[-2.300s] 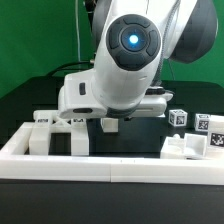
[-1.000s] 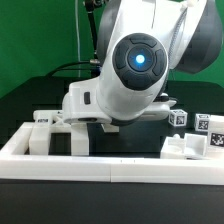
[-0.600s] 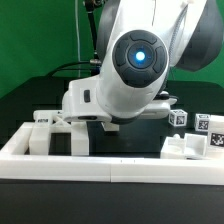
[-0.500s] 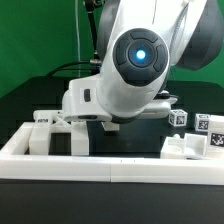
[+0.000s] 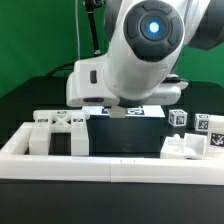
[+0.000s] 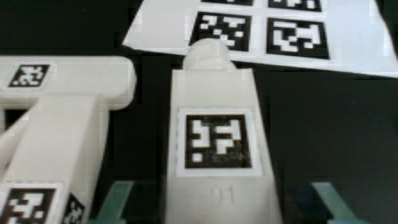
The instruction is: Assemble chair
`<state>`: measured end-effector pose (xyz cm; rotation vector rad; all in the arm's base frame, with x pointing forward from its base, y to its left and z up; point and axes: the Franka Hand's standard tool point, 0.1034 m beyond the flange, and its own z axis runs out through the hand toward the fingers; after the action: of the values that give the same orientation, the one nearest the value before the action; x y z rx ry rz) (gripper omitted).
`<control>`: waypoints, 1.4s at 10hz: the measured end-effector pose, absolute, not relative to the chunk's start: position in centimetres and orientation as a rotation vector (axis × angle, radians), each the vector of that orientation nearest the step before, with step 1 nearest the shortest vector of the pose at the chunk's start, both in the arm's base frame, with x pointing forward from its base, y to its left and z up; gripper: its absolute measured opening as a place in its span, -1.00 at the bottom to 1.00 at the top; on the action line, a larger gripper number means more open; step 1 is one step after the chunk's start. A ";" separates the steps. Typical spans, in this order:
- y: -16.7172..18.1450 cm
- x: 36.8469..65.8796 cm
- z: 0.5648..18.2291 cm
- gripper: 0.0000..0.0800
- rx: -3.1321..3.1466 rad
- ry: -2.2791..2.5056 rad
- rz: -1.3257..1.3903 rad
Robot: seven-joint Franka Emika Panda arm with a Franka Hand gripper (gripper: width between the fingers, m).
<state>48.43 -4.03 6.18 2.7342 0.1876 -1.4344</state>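
In the wrist view a long white chair part (image 6: 217,120) with a black-and-white tag lies between the fingers of my gripper (image 6: 222,205). The fingers (image 6: 121,200) have closed on it, so the gripper is holding it. A second, wider white chair part (image 6: 63,110) with tags lies right beside it. In the exterior view the gripper (image 5: 119,110) hangs just to the right of the white chair parts (image 5: 58,130) at the exterior view's left.
The marker board (image 6: 267,30) lies just beyond the long part's tip. Small tagged white parts (image 5: 178,117) (image 5: 205,125) and a white block (image 5: 185,147) sit at the exterior view's right. A long white border rail (image 5: 110,165) runs along the front.
The arm has risen and swung toward the exterior view's right. More of the white parts at the left now show beneath it.
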 end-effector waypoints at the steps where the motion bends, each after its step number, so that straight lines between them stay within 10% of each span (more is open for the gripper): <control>1: -4.1 48.7 6.1 -0.28 2.755 0.194 -1.391; 4: -4.3 49.8 5.9 -0.28 2.829 0.204 -1.226; 9: -2.7 54.7 11.5 -0.28 3.009 0.163 -0.792; 14: -3.0 56.3 11.4 -0.28 3.084 0.186 -0.237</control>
<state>56.28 -2.96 11.41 3.0840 0.1858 -0.2370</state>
